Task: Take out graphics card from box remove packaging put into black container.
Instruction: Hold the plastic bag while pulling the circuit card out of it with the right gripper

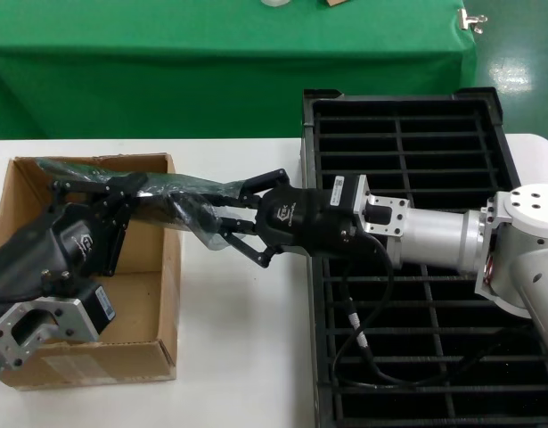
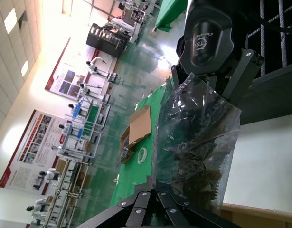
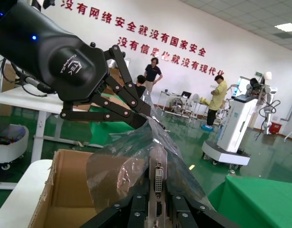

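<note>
Above the brown cardboard box point(image 1: 95, 361), the grey-green packaging point(image 1: 171, 189) is stretched between my two grippers. My left gripper point(image 1: 122, 196) is shut on the bag's end over the box; its own view shows the pinch point(image 2: 160, 190) on the crinkly bag point(image 2: 198, 137). My right gripper point(image 1: 227, 217) is shut on the graphics card's silver bracket point(image 3: 158, 176) at the bag's open mouth, between the box and the black container point(image 1: 398, 96). The card's dark board point(image 2: 198, 166) lies mostly inside the bag. The right wrist view shows my left gripper point(image 3: 146, 118) pinching the film point(image 3: 117, 166).
The black slotted tray fills the table's right side under my right arm, with a cable point(image 1: 363, 343) looped over it. A white tabletop point(image 1: 242, 357) lies between box and tray. A green-clothed table point(image 1: 211, 53) stands behind.
</note>
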